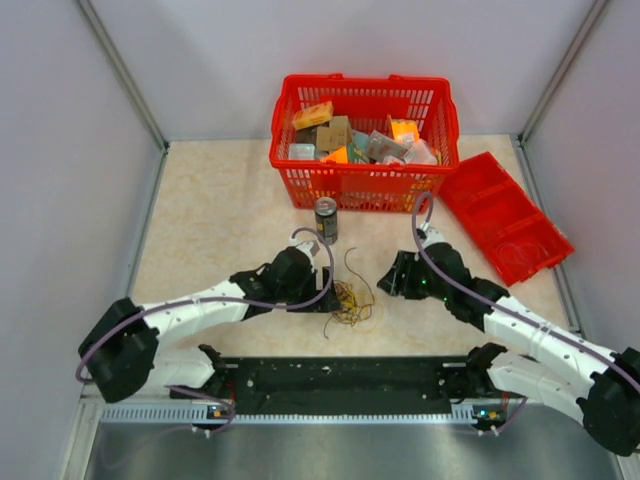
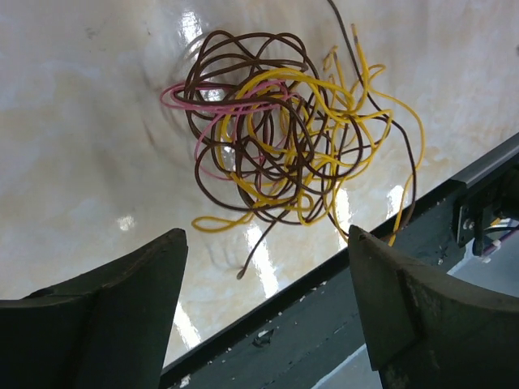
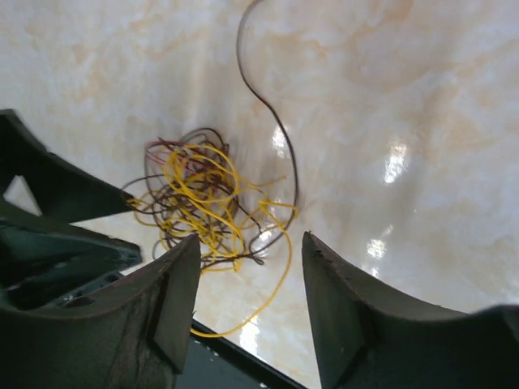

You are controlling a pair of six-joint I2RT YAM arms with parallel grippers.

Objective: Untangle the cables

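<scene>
- The left gripper hangs low at the left of the tangle, its fingers spread wide with nothing between them.
- The cables, brown, yellow and a pink one, lie in one knotted heap on the table, between the two grippers and nearer than the can.
- The right gripper sits just right of the heap, fingers partly apart, clasping nothing.
- A red basket stands beyond.

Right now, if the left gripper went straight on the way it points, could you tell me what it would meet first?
Most likely the cables, tangled on the table just ahead of the left gripper; nothing stands between, though depth is hard to judge.
</scene>
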